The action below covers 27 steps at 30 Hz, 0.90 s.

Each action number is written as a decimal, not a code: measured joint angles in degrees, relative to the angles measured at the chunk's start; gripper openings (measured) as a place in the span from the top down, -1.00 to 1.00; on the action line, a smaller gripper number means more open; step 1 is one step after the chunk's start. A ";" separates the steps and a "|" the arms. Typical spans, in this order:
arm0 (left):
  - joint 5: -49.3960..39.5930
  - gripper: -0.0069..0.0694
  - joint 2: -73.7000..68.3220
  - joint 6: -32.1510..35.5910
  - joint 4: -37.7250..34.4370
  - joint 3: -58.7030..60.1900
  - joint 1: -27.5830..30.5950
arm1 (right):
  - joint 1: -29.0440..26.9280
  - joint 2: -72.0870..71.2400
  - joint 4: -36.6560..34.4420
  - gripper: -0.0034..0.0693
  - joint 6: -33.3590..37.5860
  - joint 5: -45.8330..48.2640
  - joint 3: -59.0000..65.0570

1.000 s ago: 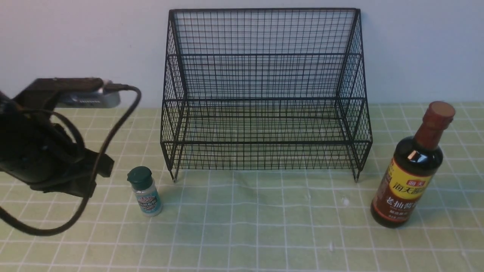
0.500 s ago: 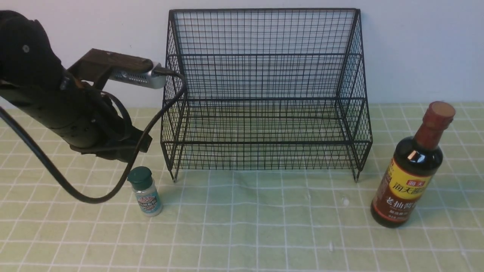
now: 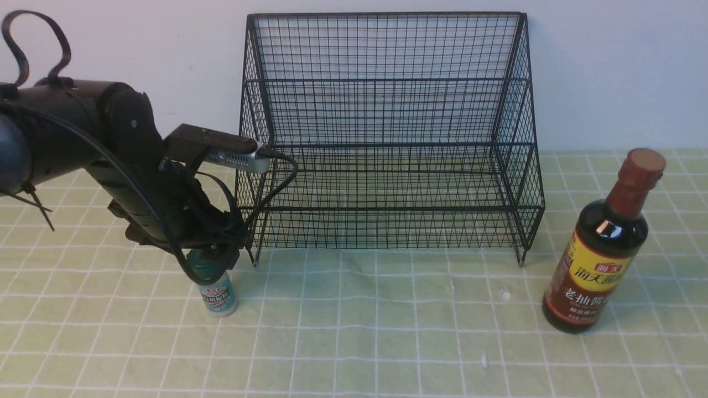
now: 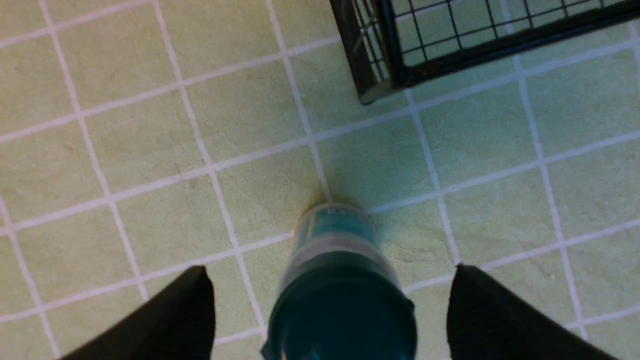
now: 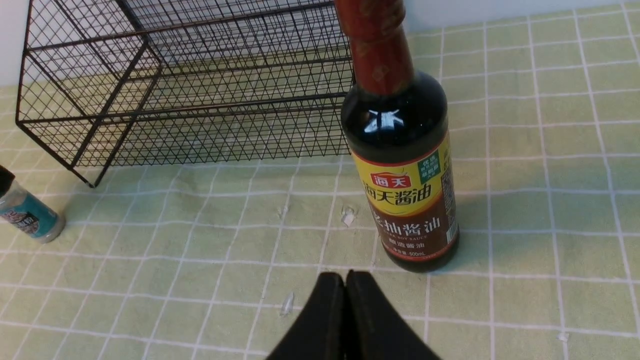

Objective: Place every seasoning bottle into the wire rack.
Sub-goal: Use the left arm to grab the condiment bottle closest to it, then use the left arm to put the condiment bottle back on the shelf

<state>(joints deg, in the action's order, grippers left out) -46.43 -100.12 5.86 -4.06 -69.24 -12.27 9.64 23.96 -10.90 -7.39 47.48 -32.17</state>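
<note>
A: Which step?
B: Grasping the shaker [image 3: 219,297]. It stands on the surface [image 3: 387,337] by the rack's [image 3: 387,110] corner, with the left gripper [image 4: 330,270] spread wide astride its cap.
A: Next?
B: Close on it, lift, set it in the rack.

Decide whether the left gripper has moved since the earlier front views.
Yes. The left gripper moved right, toward the wire rack, and now straddles the shaker.

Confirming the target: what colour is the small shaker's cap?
Dark green cap; left wrist view shows best.
</note>
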 joint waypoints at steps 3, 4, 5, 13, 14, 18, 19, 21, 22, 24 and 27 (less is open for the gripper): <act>0.28 -0.66 -1.75 0.00 0.00 0.00 0.00 | 0.00 0.00 0.00 0.95 0.06 0.17 0.00; 0.28 -0.66 -2.29 0.00 0.00 0.00 0.00 | 0.00 0.00 0.00 0.95 0.06 0.17 0.00; 0.28 -0.65 -2.73 0.00 0.00 0.00 0.00 | 0.00 0.00 0.06 0.95 0.12 0.19 0.00; -0.94 -0.06 -3.23 0.00 0.39 -0.65 0.00 | 0.00 0.00 0.11 0.95 0.40 0.78 0.00; -2.65 -0.06 -3.02 0.00 0.56 -0.89 0.00 | 0.00 0.00 0.11 0.95 0.46 0.95 0.00; -9.77 -0.06 -1.26 0.00 2.68 -3.10 0.00 | 0.00 0.00 0.11 0.95 1.22 1.78 0.00; -11.80 -0.06 -0.26 0.00 4.06 -4.32 0.00 | 0.00 0.00 0.11 0.95 1.49 1.97 0.00; -15.76 -0.06 2.45 0.00 6.13 -7.44 0.00 | 0.00 0.00 0.11 0.95 1.86 2.35 0.00; -16.11 -0.06 2.45 0.00 6.27 -7.78 0.00 | 0.00 0.00 0.11 0.95 1.91 2.51 0.00; -19.34 -0.06 6.38 0.00 6.60 -13.08 0.00 | 0.00 0.00 0.11 0.95 1.91 2.86 0.00; -20.23 -0.06 9.41 0.00 4.97 -17.04 0.00 | 0.00 0.00 0.11 0.95 1.93 2.92 0.00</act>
<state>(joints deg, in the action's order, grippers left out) -66.66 -90.71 5.86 0.91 -86.27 -12.27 9.64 23.96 -10.79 -5.46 50.41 -32.17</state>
